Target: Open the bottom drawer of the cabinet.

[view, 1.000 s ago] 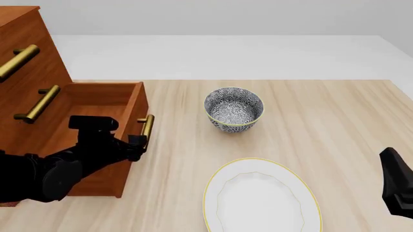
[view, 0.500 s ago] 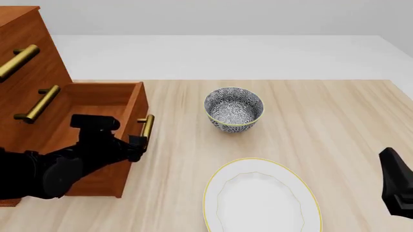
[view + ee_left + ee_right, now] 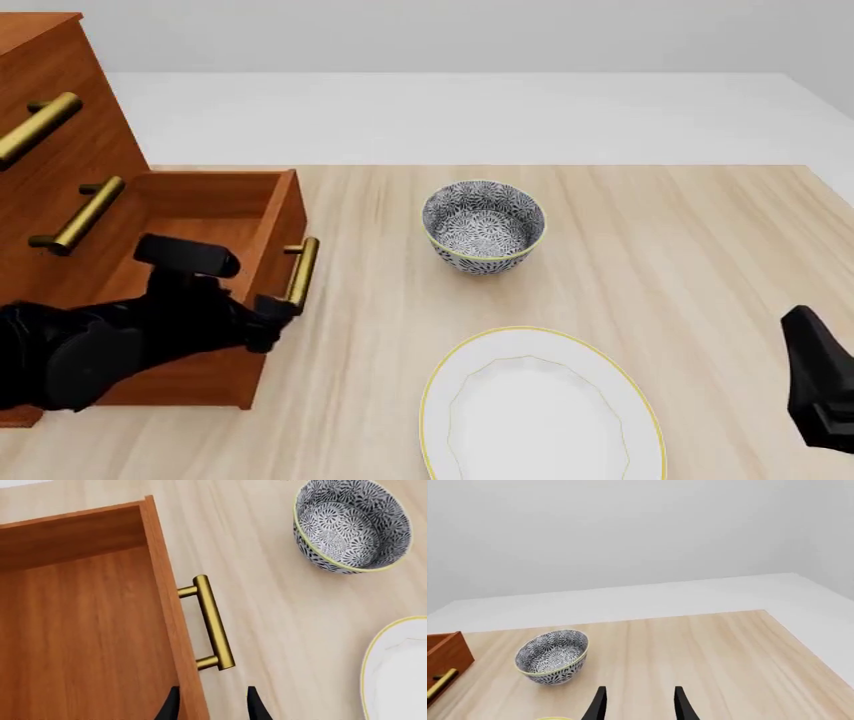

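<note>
The cabinet (image 3: 54, 120) stands at the table's left. Its bottom drawer (image 3: 174, 215) is pulled out, showing plain wood inside (image 3: 80, 630). The drawer's brass handle (image 3: 302, 272) faces right; it also shows in the left wrist view (image 3: 212, 622). My left gripper (image 3: 270, 315) is open and empty (image 3: 212, 707), just short of the handle's near end and not touching it. One fingertip (image 3: 172, 705) lies over the drawer front's edge. My right gripper (image 3: 807, 335) is open and empty (image 3: 639, 705) at the table's right front.
A patterned bowl (image 3: 483, 225) stands right of the drawer, seen too in both wrist views (image 3: 350, 525) (image 3: 552, 656). A white plate with a yellow rim (image 3: 541, 410) lies in front of it. Two upper drawer handles (image 3: 80, 212) stick out above the open drawer.
My left gripper has drawn back from the handle toward the table's near side. The drawer, bowl, plate and right arm have not moved.
</note>
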Robot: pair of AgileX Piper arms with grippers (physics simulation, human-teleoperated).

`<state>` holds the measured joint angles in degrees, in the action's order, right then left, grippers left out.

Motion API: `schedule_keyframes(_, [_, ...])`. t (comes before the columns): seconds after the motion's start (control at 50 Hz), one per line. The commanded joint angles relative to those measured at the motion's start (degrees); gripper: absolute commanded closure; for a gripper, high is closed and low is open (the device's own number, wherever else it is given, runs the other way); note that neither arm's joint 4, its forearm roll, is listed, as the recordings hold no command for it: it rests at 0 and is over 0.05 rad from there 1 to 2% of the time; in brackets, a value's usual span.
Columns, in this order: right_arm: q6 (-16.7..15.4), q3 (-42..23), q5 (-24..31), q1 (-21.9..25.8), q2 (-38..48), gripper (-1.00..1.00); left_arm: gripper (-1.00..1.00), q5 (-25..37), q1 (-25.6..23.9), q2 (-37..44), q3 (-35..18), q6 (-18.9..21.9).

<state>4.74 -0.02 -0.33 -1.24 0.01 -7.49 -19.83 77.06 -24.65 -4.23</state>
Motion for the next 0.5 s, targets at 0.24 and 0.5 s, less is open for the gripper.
schedule_keyframes(0.24, [0.0,0.0,-0.03,0.53,0.0,-1.0,-1.0,8.07,1.05,-7.89,-1.26,0.15])
schedule_keyframes(0.5, [0.04,0.0,-0.16,0.9,0.0,-1.0,-1.0,14.51,2.04,-16.29,-2.67,-0.84])
